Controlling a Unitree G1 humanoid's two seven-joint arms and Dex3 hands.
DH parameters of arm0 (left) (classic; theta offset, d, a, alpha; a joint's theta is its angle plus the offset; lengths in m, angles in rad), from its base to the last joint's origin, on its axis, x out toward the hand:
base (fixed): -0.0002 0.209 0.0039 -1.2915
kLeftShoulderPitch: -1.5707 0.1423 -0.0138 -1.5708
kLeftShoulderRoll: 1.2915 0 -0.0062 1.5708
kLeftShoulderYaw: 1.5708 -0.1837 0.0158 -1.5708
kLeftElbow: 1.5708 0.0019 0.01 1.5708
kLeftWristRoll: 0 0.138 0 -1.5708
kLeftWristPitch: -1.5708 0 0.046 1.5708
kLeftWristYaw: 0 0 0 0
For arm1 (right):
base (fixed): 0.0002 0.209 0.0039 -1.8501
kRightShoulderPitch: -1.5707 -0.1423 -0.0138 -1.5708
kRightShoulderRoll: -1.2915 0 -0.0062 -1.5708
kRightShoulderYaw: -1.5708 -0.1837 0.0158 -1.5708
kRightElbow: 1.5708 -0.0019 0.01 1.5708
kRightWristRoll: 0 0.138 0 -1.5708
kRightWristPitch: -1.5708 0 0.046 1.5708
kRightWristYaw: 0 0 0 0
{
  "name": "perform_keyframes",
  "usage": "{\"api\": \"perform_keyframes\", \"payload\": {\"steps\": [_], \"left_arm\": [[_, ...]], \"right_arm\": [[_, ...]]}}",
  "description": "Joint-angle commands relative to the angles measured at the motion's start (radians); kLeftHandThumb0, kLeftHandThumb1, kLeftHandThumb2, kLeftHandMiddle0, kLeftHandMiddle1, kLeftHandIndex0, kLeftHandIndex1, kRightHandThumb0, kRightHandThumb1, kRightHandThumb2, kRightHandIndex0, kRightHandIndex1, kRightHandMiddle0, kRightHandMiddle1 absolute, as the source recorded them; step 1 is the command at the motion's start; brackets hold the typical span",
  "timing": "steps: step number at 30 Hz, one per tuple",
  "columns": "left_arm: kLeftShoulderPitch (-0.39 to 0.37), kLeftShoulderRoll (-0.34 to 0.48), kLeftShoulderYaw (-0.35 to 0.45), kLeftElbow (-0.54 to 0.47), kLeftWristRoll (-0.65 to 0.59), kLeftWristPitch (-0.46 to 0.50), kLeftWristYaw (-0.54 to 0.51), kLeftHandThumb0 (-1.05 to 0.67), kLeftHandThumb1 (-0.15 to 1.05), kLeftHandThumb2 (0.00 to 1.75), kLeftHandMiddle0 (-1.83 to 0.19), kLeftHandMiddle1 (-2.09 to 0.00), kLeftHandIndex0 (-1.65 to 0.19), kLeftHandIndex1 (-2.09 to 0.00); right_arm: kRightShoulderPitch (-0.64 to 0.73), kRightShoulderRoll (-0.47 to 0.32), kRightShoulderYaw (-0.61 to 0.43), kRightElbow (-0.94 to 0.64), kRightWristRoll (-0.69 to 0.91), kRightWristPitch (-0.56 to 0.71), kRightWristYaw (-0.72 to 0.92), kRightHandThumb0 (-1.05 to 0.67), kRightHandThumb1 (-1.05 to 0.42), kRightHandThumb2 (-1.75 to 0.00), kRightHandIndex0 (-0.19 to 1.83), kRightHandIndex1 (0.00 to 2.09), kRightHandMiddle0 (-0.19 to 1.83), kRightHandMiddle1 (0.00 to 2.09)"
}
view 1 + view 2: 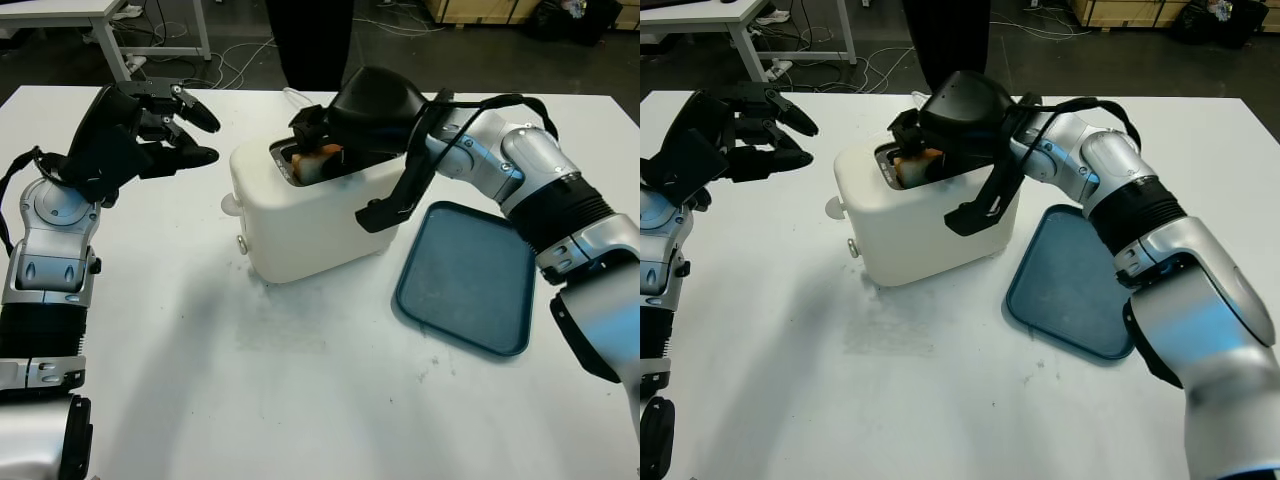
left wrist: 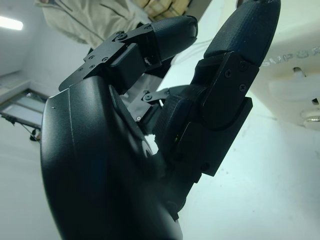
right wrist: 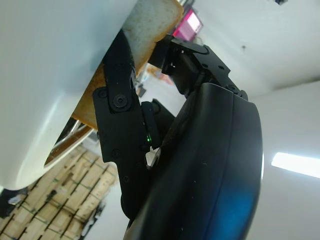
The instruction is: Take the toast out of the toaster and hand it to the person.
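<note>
Table (image 1: 300, 400): white, bearing everything below.

Right arm (image 1: 520, 170): silver and black, reaching in from the bottom right, bent at the elbow and stretched leftward across the tray toward the top of the toaster.

Left arm (image 1: 50, 240): rising along the table's left edge, forearm upright, wrist turned toward the toaster.

Toaster (image 1: 300, 215): cream-white, standing at the table's centre, slot upward, a knob on its left end.

Tray (image 1: 470, 280): dark blue-green, flat on the table just right of the toaster, its near corner close to the toaster's base.

Person (image 1: 310, 40): a figure in a beige top and dark trousers standing beyond the far edge of the table.

Right hand (image 1: 325, 140): black, set over the toaster's slot, fingers (image 3: 117, 100) reaching down and closed against the toast.

Left hand (image 1: 150, 130): black, raised above the table, left of the toaster and apart from it, holding nothing, mostly closed.

Toast (image 1: 322, 158): brown-crusted, partly inside the slot, its upper edge showing between the right hand's fingers.
</note>
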Motion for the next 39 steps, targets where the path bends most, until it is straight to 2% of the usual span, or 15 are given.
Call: {"api": "perform_keyframes", "payload": {"steps": [1, 7, 11, 20, 25, 30, 39], "left_arm": [[0.002, 0.000, -0.002, -0.010, 0.007, 0.000, 0.009, -1.05, 0.79, 0.00, -0.86, -1.03, -0.80, -0.93], [0.000, 0.001, -0.002, -0.010, 0.003, 0.004, 0.006, -1.05, 0.79, 0.00, -0.87, -1.03, -0.80, -0.93], [-0.002, -0.003, 0.001, -0.004, -0.004, 0.002, 0.005, -1.05, 0.78, 0.00, -0.87, -1.03, -0.80, -0.93], [-0.001, 0.002, 0.002, 0.009, 0.001, -0.018, 0.006, -1.05, 0.79, 0.01, -0.87, -1.03, -0.80, -0.93], [0.002, 0.002, 0.001, -0.002, 0.004, -0.002, 0.009, -1.05, 0.79, 0.00, -0.87, -1.03, -0.80, -0.93], [0.003, -0.001, 0.004, 0.000, -0.005, 0.001, 0.004, -1.05, 0.78, 0.00, -0.87, -1.03, -0.81, -0.93], [0.002, 0.001, 0.003, 0.012, -0.004, -0.014, 0.003, -1.05, 0.79, 0.00, -0.89, -1.02, -0.82, -0.93]], "right_arm": [[0.019, -0.032, 0.001, 0.008, 0.007, -0.027, 0.079, -0.46, -0.92, -0.30, 1.08, 1.75, 0.82, 1.75], [-0.034, -0.031, -0.095, -0.012, 0.096, 0.001, 0.154, -0.46, -0.92, -0.34, 1.05, 1.75, 0.79, 1.75], [-0.074, -0.025, -0.179, 0.009, 0.151, 0.004, 0.133, -0.47, -0.92, -0.33, 1.07, 1.75, 0.79, 1.75], [-0.197, 0.004, -0.360, 0.229, 0.396, 0.042, 0.224, -0.49, -0.92, -0.43, 1.00, 1.75, 0.74, 1.75], [-0.235, -0.004, -0.406, 0.360, 0.416, 0.085, 0.162, -0.51, -0.92, -0.45, 1.07, 1.75, 0.83, 1.75], [-0.242, -0.010, -0.451, 0.478, 0.423, 0.173, 0.040, -0.46, -0.92, -0.37, 1.02, 1.75, 0.78, 1.75], [-0.177, 0.002, -0.524, 0.603, 0.463, 0.310, -0.147, -0.34, -0.92, -0.40, 0.89, 1.75, 0.62, 1.75]]}}
